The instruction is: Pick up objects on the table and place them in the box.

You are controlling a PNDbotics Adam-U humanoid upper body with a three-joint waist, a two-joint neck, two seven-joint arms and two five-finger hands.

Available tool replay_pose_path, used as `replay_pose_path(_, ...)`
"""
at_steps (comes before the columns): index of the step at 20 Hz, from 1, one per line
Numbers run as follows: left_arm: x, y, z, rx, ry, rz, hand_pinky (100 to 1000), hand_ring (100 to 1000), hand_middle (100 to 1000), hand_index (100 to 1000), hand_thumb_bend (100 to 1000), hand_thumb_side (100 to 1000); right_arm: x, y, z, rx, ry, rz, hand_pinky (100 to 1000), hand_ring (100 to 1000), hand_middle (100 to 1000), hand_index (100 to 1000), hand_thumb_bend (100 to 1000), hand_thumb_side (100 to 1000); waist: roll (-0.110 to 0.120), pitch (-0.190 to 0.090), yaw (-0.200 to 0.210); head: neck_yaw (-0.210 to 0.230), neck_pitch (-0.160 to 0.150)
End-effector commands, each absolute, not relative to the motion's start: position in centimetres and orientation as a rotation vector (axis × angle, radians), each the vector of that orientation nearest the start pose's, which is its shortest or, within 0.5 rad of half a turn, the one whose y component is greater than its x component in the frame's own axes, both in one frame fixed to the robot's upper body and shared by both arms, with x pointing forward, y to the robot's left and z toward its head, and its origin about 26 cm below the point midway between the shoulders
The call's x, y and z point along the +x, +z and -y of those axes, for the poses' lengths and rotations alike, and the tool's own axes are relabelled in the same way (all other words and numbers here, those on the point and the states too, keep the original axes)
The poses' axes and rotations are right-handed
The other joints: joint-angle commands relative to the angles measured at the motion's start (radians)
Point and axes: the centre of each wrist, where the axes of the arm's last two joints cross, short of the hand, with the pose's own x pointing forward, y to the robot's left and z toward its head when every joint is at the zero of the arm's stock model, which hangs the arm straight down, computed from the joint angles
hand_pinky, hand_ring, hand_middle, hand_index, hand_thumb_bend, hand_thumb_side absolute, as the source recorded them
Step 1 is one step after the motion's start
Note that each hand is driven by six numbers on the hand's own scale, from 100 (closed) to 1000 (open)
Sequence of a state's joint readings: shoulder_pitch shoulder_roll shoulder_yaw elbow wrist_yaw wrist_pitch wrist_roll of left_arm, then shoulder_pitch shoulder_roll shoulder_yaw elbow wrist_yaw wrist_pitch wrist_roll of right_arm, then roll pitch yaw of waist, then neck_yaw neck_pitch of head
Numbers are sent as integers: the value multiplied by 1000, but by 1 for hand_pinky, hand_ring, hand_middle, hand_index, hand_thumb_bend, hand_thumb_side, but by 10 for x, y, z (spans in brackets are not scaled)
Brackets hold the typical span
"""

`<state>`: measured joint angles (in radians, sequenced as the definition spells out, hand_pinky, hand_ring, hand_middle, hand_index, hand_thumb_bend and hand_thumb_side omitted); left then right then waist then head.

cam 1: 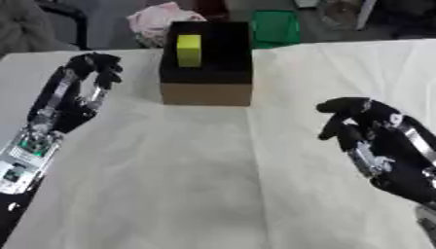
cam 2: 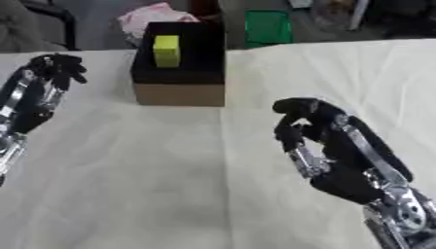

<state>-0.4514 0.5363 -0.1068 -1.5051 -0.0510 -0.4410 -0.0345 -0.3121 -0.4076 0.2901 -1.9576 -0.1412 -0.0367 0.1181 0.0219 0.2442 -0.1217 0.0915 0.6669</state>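
A white cloth (cam 1: 213,185) covers the table, clutter behind it. Both hands hold nothing: left hand (cam 1: 85,85) and right hand (cam 2: 319,131) have fingers curled, hovering either side. The yellow block (cam 1: 188,50) already sits inside the box (cam 1: 207,92), likely placed.

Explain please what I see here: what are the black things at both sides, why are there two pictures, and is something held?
Both pictures come from one camera pair in the robot's head, looking down at a table covered with a pale cloth. The black things are its two hands: the left hand and the right hand, both with fingers curled, holding nothing. Between them, further back, stands a box, brown outside and black inside, with a yellow block already in it. No other loose thing shows on the cloth.
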Motion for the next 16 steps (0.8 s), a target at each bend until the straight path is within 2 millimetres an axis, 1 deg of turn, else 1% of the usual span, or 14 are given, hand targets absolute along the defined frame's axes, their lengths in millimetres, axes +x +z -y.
replay_pose_path(1,361,162,-302,190,-762,2306,911,584,609,792,116,800,298,173,211,215,709,2145,650,888,545,811,116,400,1,-11,2,4,26)
replay_pose_path(5,342,163,-292,67,-723,2285,916,588,613,798,121,807,299,171,213,195,685,2152,650,889,546,816,121,392,0,-2,9,6,44)
replay_pose_path(8,328,162,-286,-16,-697,2260,921,584,610,808,142,834,299,171,215,178,676,2159,651,890,551,831,130,381,3,7,7,0,46)
replay_pose_path(9,324,159,-286,-31,-693,2242,922,584,609,808,143,836,300,170,216,173,673,2161,651,891,552,833,115,377,4,9,6,-2,48)
replay_pose_path(10,321,156,-285,-43,-693,2218,924,584,612,812,150,853,300,170,216,168,670,2164,652,891,553,837,132,378,4,12,6,-5,48)
replay_pose_path(16,307,145,-284,-66,-749,2121,927,582,614,814,165,914,300,168,221,133,655,2179,653,892,559,844,134,375,5,19,13,-20,44)
